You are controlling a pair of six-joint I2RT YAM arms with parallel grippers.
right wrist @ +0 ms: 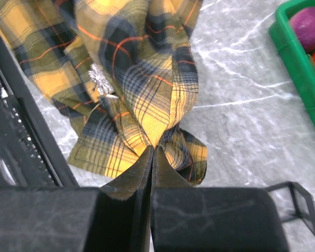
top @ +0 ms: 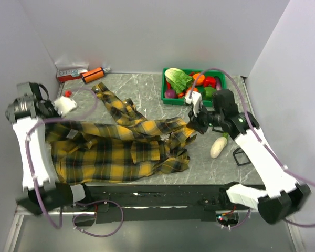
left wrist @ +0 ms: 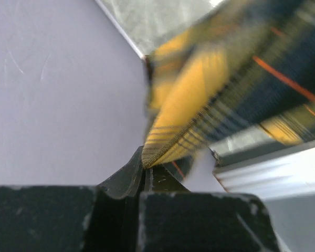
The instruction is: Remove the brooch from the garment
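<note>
Brooch on shirt, both tools pinching cloth — not yet off.
Brooch [right wrist: 98, 80] sits on a fold of the garment [top: 110, 149], near the right tool [right wrist: 152, 152], whose jaws are pressed together on a bunched fold beside it. Left tool [left wrist: 144, 170] pinches a cloth edge at the shirt's left end — likely the 2 grips keep the shirt stretched over the table [top: 147, 89] so the pin stays exposed.
</note>
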